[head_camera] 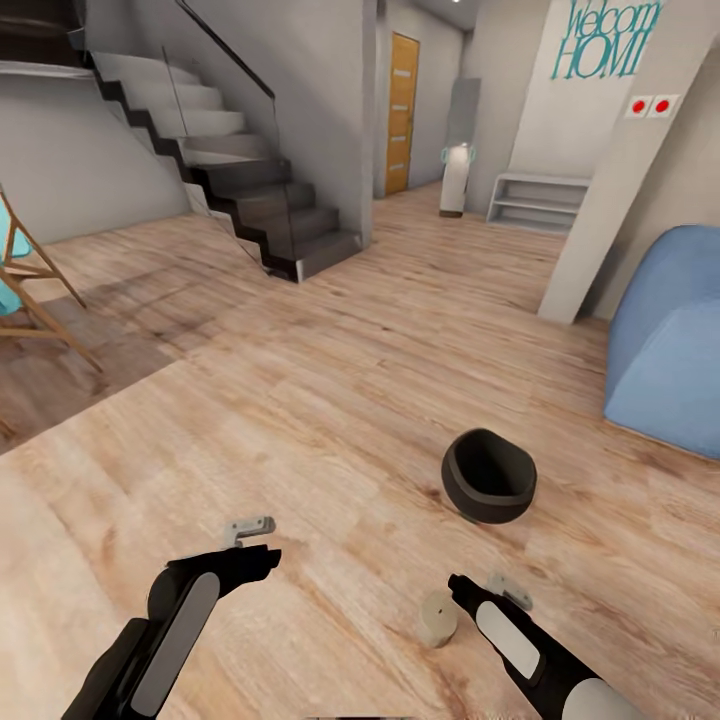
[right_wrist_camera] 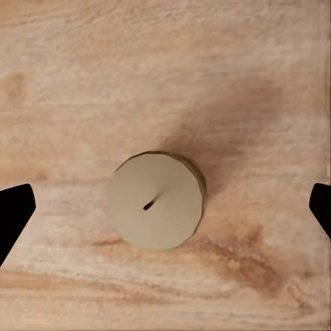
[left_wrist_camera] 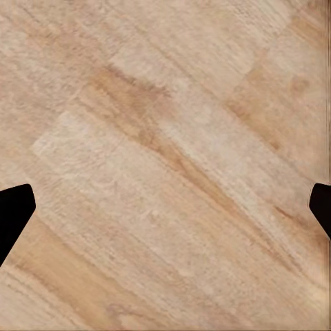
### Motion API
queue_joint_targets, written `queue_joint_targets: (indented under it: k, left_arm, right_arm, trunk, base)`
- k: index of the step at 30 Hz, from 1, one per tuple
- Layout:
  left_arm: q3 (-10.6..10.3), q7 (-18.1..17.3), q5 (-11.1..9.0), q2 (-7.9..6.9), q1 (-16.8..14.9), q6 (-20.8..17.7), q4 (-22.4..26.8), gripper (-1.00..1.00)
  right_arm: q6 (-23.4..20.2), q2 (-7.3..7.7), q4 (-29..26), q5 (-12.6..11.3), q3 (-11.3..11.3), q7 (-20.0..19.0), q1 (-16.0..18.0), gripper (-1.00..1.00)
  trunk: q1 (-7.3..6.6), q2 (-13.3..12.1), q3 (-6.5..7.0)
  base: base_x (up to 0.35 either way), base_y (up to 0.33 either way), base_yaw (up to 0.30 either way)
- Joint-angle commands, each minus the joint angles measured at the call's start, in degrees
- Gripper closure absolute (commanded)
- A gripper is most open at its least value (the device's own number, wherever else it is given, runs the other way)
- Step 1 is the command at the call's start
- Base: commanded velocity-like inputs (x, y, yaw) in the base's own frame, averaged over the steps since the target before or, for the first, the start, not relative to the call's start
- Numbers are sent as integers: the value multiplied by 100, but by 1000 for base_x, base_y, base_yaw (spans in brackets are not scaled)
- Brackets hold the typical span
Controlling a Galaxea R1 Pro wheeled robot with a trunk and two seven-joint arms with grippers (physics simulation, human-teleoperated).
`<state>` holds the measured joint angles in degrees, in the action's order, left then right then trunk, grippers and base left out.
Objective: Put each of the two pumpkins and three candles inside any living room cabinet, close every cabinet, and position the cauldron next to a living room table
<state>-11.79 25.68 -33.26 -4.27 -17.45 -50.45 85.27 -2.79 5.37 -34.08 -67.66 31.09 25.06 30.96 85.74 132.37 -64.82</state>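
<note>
The black cauldron (head_camera: 489, 477) stands upright on the wooden floor, its wide mouth facing up. A short beige candle (head_camera: 437, 618) stands on the floor nearer to me, just left of my right gripper (head_camera: 503, 588). In the right wrist view the candle (right_wrist_camera: 156, 200) is seen from straight above, wick in the middle, between the spread dark fingertips (right_wrist_camera: 15, 210) of the open right gripper (right_wrist_camera: 165, 214), which hovers above it. My left gripper (head_camera: 252, 527) hangs open over bare floor (left_wrist_camera: 165, 152), nothing between its fingers. The pumpkins, cabinet and table are out of view.
A dark staircase (head_camera: 255, 190) rises at the back left. A wooden chair (head_camera: 30, 290) stands at the left edge. A blue sofa (head_camera: 668, 340) and a slanted pillar (head_camera: 620, 170) stand at the right. A low shelf (head_camera: 538, 200) and a door (head_camera: 402, 110) are far back.
</note>
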Motion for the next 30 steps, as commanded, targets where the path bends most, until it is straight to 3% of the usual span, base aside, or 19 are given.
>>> queue_joint_targets:
  k: [1,11,30]
  left_arm:
    - [-7,60,-60,-8,-3,-9,9,-100]
    - [18,60,-74,-13,-4,-9,7,-100]
    - [19,60,-62,-13,-4,-9,7,-100]
  right_arm:
    - [-20,8,-11,-10,37,42,6,-100]
    - [29,7,-11,36,53,19,6,-100]
    - [136,7,-20,8,47,47,6,-100]
  trunk:
    - [-1,2,-8]
    - [-1,2,-47]
    - [-1,2,-51]
  base:
    - [2,0,-267]
    - [149,141,-232]
    - [192,25,-8]
